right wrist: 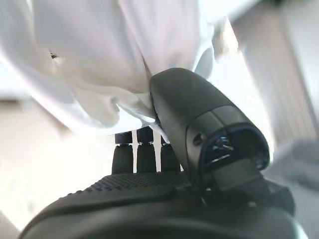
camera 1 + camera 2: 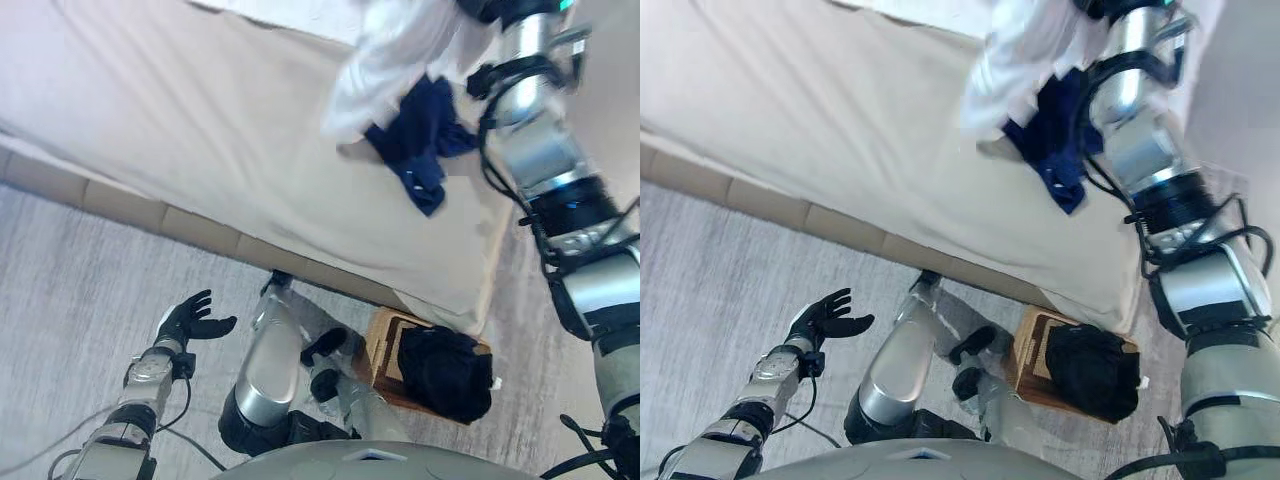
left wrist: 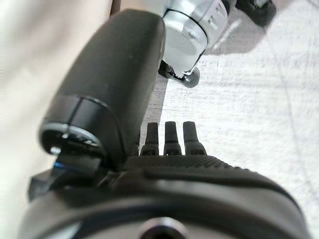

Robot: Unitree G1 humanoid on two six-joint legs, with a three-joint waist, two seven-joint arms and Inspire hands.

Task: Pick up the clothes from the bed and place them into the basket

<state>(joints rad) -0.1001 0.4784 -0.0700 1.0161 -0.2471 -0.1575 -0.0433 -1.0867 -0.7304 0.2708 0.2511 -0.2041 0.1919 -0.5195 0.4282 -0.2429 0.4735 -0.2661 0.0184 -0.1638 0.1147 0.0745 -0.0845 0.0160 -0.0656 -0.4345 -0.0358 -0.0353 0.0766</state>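
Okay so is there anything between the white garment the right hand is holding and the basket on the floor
Nothing visible blocks it. The right hand pinches the white garment above the bed; the basket sits on the floor beside the bed's corner. A black garment already fills it, and a navy garment lies on the bed.

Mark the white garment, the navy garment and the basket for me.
white garment (image 2: 400,50), left eye view, middle of the hanging cloth.
navy garment (image 2: 420,140), left eye view, centre of the crumpled pile on the bed.
basket (image 2: 385,340), left eye view, its wooden side wall.
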